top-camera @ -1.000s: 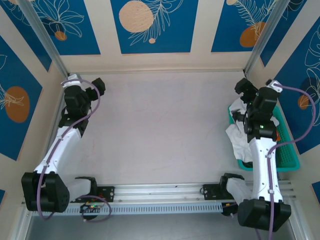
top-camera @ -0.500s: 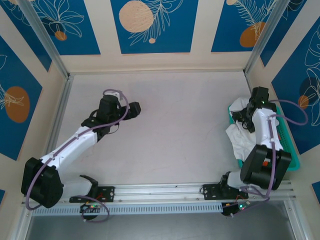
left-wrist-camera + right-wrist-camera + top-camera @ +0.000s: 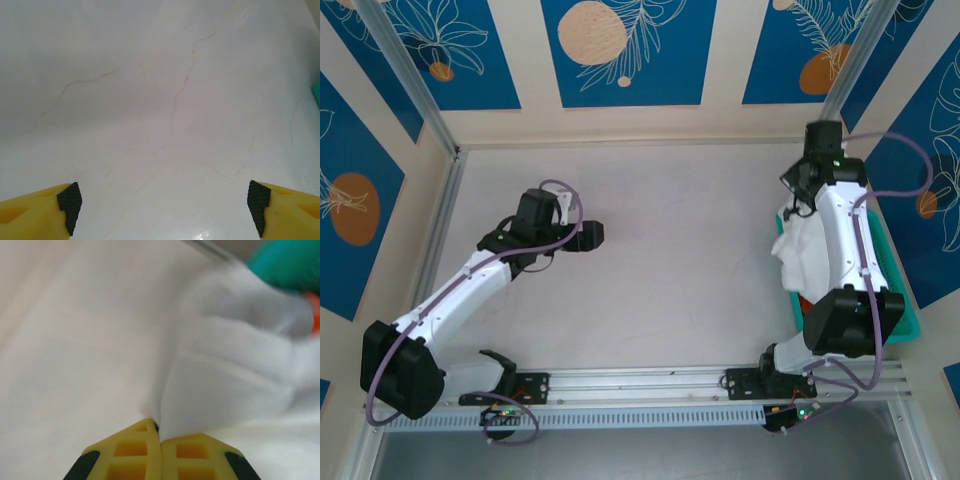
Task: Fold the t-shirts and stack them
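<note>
White t-shirt (image 3: 805, 255) at frame right, clamped in right gripper (image 3: 159, 432), prob. a thin pinch; may slip or snag basket (image 3: 910, 312). Left gripper (image 3: 164, 206) spread wide, empty.

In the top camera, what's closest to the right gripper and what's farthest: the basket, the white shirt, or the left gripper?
1. White shirt: pinched in the right gripper, on the right side.
2. Basket: at the right edge, under the shirt.
3. Left gripper: far off, left of the middle.

Open table (image 3: 690, 270) centrally; teal basket (image 3: 905, 300) and white t-shirt (image 3: 805, 250) rightward.
</note>
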`<state>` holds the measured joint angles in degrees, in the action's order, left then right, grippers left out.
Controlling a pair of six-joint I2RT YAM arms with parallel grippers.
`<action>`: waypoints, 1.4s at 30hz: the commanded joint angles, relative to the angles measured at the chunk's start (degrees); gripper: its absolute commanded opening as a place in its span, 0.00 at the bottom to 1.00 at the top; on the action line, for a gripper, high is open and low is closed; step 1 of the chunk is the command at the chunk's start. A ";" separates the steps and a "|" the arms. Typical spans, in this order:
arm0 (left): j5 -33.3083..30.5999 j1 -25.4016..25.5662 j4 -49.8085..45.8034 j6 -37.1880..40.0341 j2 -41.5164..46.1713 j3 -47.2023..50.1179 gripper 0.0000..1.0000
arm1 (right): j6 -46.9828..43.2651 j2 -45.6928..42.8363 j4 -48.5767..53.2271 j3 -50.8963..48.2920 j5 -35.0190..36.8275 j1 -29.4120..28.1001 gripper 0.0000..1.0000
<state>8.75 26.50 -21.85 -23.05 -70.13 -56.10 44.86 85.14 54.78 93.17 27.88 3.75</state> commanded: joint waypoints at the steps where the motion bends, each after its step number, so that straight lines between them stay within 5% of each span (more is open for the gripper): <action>1: 0.18 0.62 -2.03 3.98 0.05 -5.53 0.88 | -0.84 -2.46 -0.51 10.38 6.65 -6.52 0.00; 5: -11.52 1.05 -7.48 5.21 0.67 -11.31 0.89 | -2.76 -1.37 -9.40 16.87 2.06 -15.69 0.00; 10: -40.86 1.62 -15.65 5.64 4.31 -16.06 0.99 | -4.63 5.30 -17.77 27.35 -7.10 -29.03 0.00; 15: -51.77 1.60 -12.59 9.06 10.47 -12.90 1.00 | -7.25 12.46 -21.84 38.17 -12.99 -37.91 0.00; 19: -56.96 1.28 -14.70 8.32 11.58 -12.79 1.00 | -4.05 17.67 -16.55 43.34 -13.20 -38.13 0.00; 20: -56.72 0.93 -15.63 8.23 11.18 -13.13 1.00 | -4.60 18.44 -15.95 42.64 -12.57 -37.97 0.05; 23: -54.21 -1.08 -20.62 4.29 9.19 -14.65 1.00 | -2.59 24.50 -2.17 46.76 -4.38 -35.19 0.52; 26: -46.84 -3.94 -21.29 2.04 8.60 -13.57 1.00 | 7.21 32.43 19.61 56.28 -7.46 -26.88 0.69; 29: -38.20 -6.66 -23.98 -1.14 5.61 -13.34 1.00 | 5.45 30.92 21.94 49.31 -11.67 -23.26 0.72; 35: -20.32 -12.12 -27.33 -9.58 -5.32 -12.25 1.00 | 3.34 18.37 0.80 14.37 -30.14 -23.45 0.68; 42: -15.91 -15.77 -32.41 -11.85 -9.79 -9.33 0.89 | 1.47 25.20 -3.46 1.31 -44.80 -30.77 0.54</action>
<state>-11.31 11.64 -48.90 -32.45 -80.44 -66.70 47.79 107.13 54.96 96.09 -6.07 -24.10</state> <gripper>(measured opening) 0.898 0.553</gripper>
